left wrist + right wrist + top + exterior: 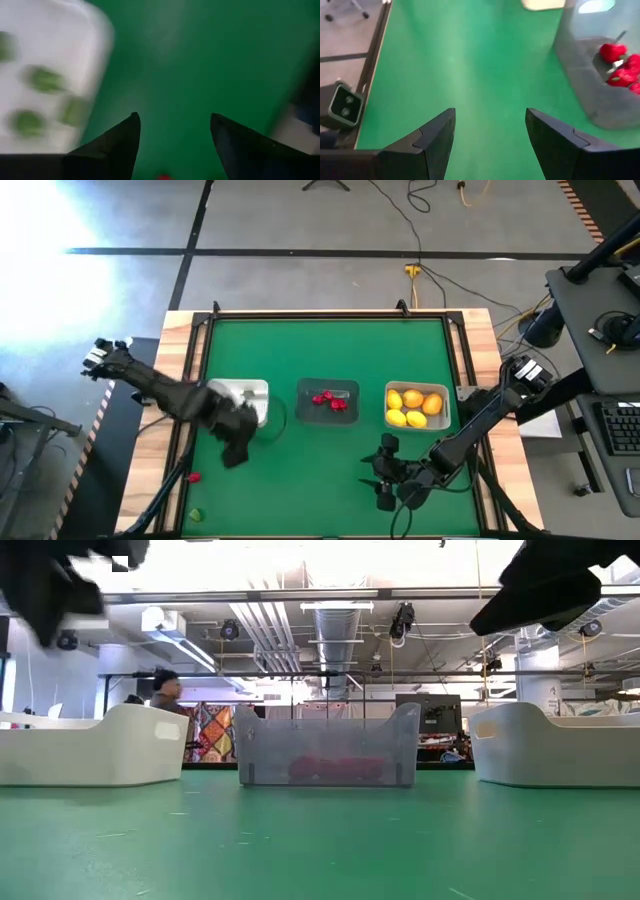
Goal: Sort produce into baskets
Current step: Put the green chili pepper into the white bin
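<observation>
Looking down from above, three baskets stand in a row across the middle of the green table (320,350). The white basket (258,392) is on the left, and the left wrist view shows blurred green pieces (45,80) lying inside it. The dark transparent basket (328,403) is in the middle and holds the red pieces (330,401). The pale basket (417,406) is on the right and holds the yellow and orange fruits (414,406), close together.

The left gripper (236,448) hangs at the near edge of the white basket, partly over it. Its fingers (117,145) stand apart with only green table between them, so it holds nothing. The right gripper (384,476) is above the table on the near side, in front of the gap between the middle and the right basket, well apart from the left one. Its fingers (437,137) are also spread wide and nothing is between them; its wrist view looks across bare green surface toward the dark basket with the red pieces.

Two pieces are still outside the baskets, at the near left of the table: one small red piece (194,477) and, nearer, one small green piece (196,515). In the low view a person (165,695) shows in the room far behind the table.
</observation>
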Controlling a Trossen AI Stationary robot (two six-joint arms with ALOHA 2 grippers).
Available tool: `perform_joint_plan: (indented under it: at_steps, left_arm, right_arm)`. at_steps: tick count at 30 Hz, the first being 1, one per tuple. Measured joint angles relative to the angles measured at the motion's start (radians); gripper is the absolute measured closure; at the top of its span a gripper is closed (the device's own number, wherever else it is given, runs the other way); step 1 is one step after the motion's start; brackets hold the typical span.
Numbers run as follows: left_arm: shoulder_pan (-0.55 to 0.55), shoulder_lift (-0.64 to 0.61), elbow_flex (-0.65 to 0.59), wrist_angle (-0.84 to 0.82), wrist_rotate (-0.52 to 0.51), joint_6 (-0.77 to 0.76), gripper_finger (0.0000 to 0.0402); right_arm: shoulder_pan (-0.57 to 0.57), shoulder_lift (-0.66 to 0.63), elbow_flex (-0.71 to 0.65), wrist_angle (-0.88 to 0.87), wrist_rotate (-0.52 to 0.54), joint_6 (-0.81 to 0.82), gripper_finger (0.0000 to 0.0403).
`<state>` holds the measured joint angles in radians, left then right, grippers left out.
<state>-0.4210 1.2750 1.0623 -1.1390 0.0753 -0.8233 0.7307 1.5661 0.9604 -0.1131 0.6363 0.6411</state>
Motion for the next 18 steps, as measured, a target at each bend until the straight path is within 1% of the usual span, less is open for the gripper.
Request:
perform_joint_plan:
  at_steps: [2, 3, 7, 8, 11, 13, 15, 18]
  left_arm:
    - [-0.121, 0.013, 0.051, 0.021, 0.011, -0.087, 0.0178]
    - [-0.187, 0.026, 0.073, 0.022, -0.005, -0.134, 0.0178]
    - [-0.429, 0.095, 0.132, 0.017, -0.138, -0.325, 0.0178]
    - [-0.486, 0.119, 0.140, 0.013, -0.156, -0.358, 0.0178]
    - [-0.613, 0.212, 0.162, 0.013, -0.164, -0.363, 0.0178]
    - [-0.684, 0.280, 0.174, 0.009, -0.156, -0.331, 0.0177]
    - [-0.727, 0.348, 0.186, 0.009, -0.120, -0.315, 0.0178]
    - [-0.742, 0.444, 0.200, -0.003, 0.013, -0.319, 0.0184]
  right_arm:
    - [0.000, 0.000, 0.000, 0.002, 0.028, 0.000, 0.0170]
    - [0.000, 0.000, 0.000, 0.007, 0.043, 0.000, 0.0170]
    - [0.001, 0.000, 0.000, 0.051, 0.068, -0.007, 0.0170]
    - [0.002, 0.000, 0.000, 0.061, 0.068, -0.009, 0.0170]
    - [0.003, 0.000, 0.000, 0.084, 0.067, -0.009, 0.0170]
    - [0.008, -0.001, 0.000, 0.092, 0.066, -0.003, 0.0170]
    - [0.018, 0.000, 0.000, 0.099, 0.066, 0.020, 0.0170]
    - [0.037, 0.008, 0.000, 0.107, 0.067, 0.051, 0.0170]
